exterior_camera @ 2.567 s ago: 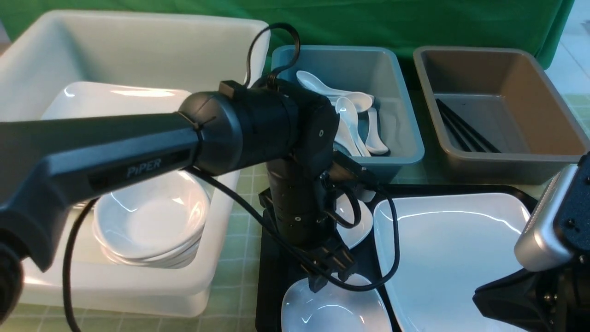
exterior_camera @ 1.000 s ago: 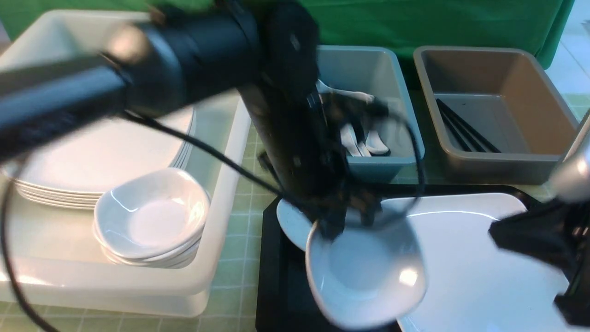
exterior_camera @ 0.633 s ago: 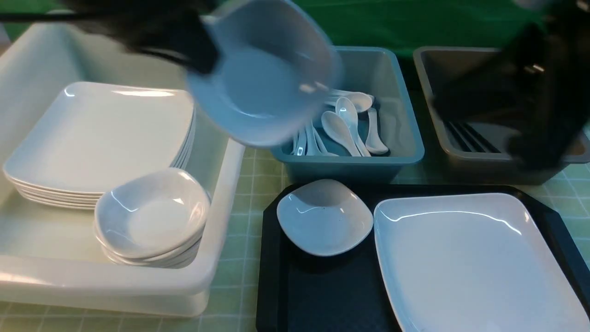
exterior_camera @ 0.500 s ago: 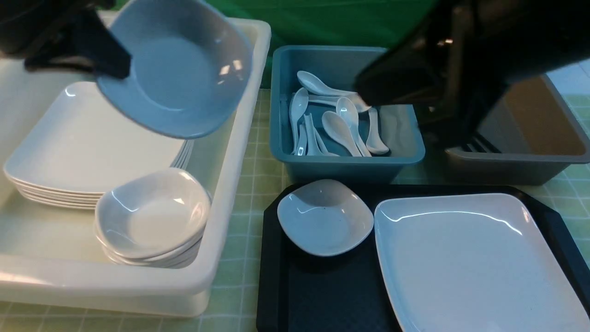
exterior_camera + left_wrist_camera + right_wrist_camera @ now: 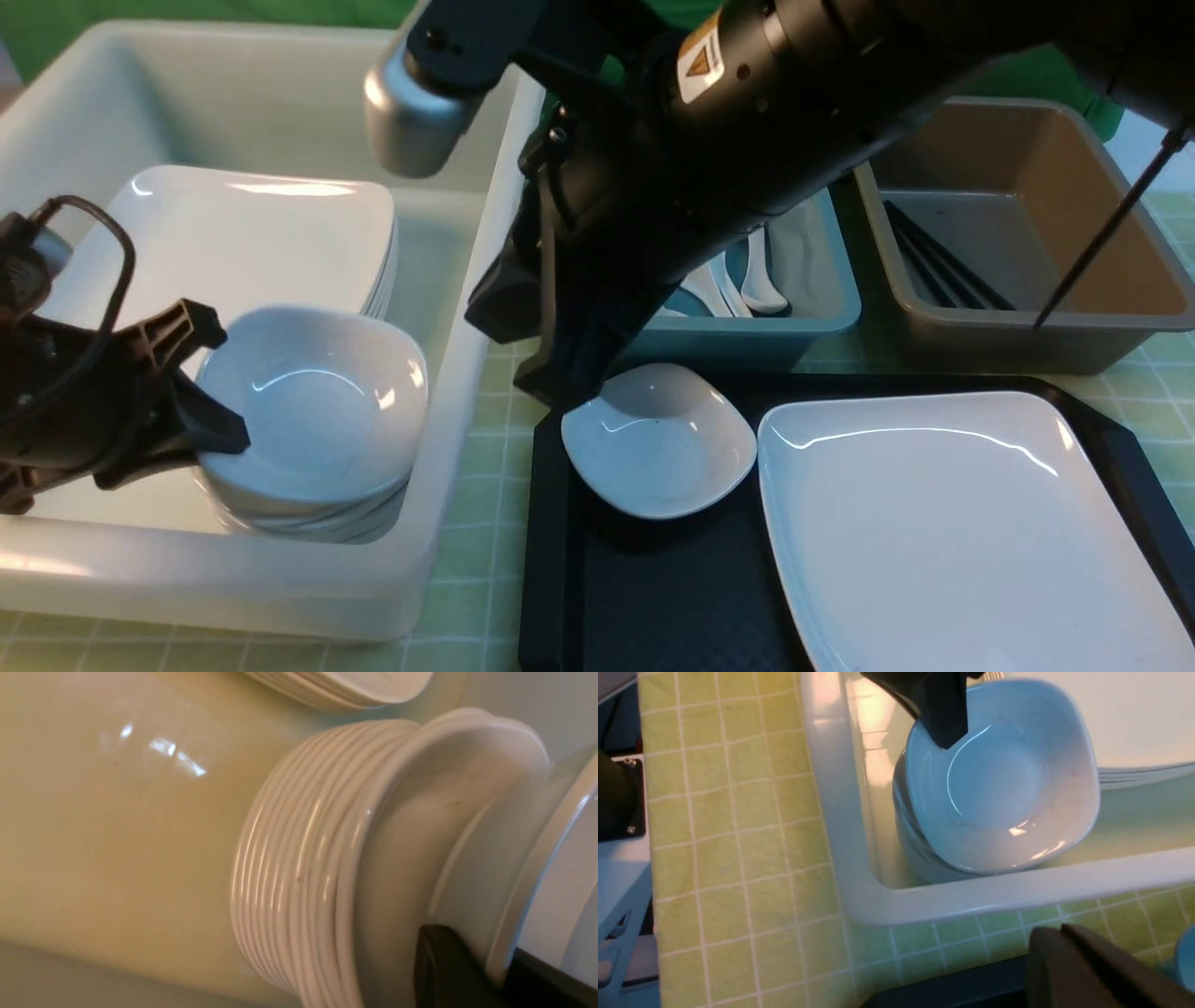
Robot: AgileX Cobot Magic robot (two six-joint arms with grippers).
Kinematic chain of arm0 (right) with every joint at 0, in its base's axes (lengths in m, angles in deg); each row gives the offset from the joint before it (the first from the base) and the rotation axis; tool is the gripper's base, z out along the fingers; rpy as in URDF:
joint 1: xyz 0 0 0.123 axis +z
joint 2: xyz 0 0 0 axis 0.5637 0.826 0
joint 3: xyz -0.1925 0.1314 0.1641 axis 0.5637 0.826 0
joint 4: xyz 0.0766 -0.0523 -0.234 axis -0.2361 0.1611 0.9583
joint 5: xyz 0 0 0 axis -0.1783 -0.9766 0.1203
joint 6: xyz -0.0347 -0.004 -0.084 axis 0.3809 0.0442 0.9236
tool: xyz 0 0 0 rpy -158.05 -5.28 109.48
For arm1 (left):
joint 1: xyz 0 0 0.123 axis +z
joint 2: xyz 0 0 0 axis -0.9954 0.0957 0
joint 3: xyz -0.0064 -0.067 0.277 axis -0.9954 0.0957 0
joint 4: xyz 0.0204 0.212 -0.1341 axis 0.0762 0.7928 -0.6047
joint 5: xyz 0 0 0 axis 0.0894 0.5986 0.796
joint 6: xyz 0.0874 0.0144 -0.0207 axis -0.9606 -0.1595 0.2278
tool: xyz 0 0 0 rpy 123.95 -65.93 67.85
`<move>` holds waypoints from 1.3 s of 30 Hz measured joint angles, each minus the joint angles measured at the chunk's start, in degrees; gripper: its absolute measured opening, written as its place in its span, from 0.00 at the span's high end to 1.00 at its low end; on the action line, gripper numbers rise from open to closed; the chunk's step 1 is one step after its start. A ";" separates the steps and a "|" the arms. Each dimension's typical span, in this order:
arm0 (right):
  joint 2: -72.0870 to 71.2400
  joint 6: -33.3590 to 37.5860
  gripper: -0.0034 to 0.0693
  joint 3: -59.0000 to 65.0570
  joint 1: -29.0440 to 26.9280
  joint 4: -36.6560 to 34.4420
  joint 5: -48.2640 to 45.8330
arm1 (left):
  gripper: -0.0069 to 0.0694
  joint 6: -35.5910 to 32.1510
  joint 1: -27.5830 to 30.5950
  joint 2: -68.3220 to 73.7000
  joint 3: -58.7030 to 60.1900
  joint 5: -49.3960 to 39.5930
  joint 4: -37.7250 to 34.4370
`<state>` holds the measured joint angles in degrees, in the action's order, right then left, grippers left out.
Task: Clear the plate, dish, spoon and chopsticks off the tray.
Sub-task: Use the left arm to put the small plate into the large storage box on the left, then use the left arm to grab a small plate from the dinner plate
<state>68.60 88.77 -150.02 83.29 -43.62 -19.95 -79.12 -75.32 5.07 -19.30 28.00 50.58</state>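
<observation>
Step in hand: you are setting a dish [image 5: 317, 392] onto the stack of small dishes [image 5: 308, 518] in the white tub [image 5: 448, 392]. I judge this step nearly done, with only the release left.
Left gripper [image 5: 210, 383]: it is clamped on the dish's rim, one finger inside the bowl and one outside. The dish sits on top of the stack, though you cannot tell whether it rests fully or hangs a touch tilted.
Right gripper [image 5: 558, 373]: its jaws are closed on nothing, and it hovers over the far left corner of the tray [image 5: 653, 597].
On the tray: the other dish [image 5: 658, 439] lies at the far left, and the plate [image 5: 934, 523] lies just beside it, filling the right side.
Off the tray: the spoons [image 5: 756, 271] lie in the teal tub and the chopsticks [image 5: 934, 257] in the brown tub. None shows on the tray.
Next move: part the left fingers and draw them back off the rim without dragging the dish. A nudge could shift the whole stack.
After that: the other dish looks like your next pick. The right gripper must open before it can take the rim.
</observation>
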 joint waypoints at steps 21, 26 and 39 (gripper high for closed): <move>-8.98 -9.20 0.96 1.71 -10.91 14.27 -10.59 | 0.64 9.05 -10.24 -3.33 -18.39 -14.04 16.70; -17.79 -11.14 0.96 6.89 -23.07 14.94 -11.27 | 0.91 9.70 -30.06 -0.22 -23.80 -9.78 19.41; -26.26 -11.91 0.96 16.21 -29.12 14.07 -13.07 | 0.90 11.51 -53.50 22.90 -36.86 -10.73 31.90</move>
<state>42.35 76.86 -133.81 54.17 -29.56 -33.03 -67.61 -128.82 27.97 -56.16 17.27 82.48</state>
